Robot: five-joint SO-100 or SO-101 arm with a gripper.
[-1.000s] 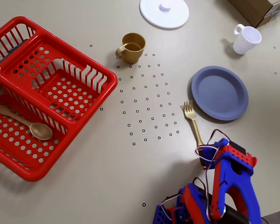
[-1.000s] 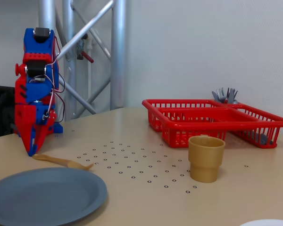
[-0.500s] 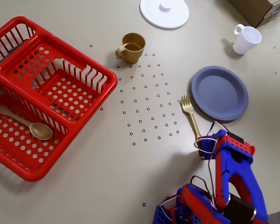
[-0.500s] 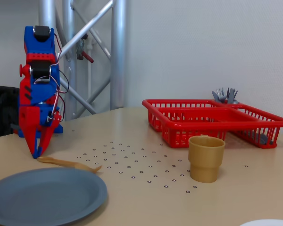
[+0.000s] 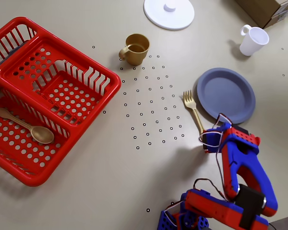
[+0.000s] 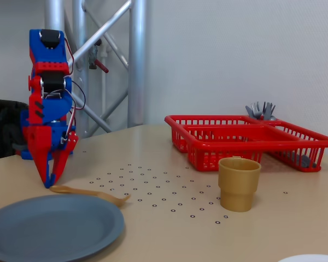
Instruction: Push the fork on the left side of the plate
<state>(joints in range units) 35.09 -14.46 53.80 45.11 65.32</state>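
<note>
The gold fork (image 5: 194,112) lies on the table just left of the slate-blue plate (image 5: 225,95) in the overhead view, tines pointing up the picture and close to the plate's rim. My blue and red gripper (image 5: 207,142) stands point-down at the handle's near end, its tips hidden under the arm. In the fixed view the fork (image 6: 90,192) lies just behind the plate (image 6: 49,229). There the gripper (image 6: 48,183) has its fingers together, tips at the handle's left end, holding nothing.
A red basket (image 5: 53,91) with a gold spoon (image 5: 24,125) fills the left of the overhead view. A gold cup (image 5: 136,48), a white lid (image 5: 169,13), a white mug (image 5: 253,40) and a cardboard box (image 5: 269,9) stand along the far side.
The gripper has moved forward against the fork's handle. The fork has slid up the overhead view along the plate's left rim, and to the right in the fixed view.
</note>
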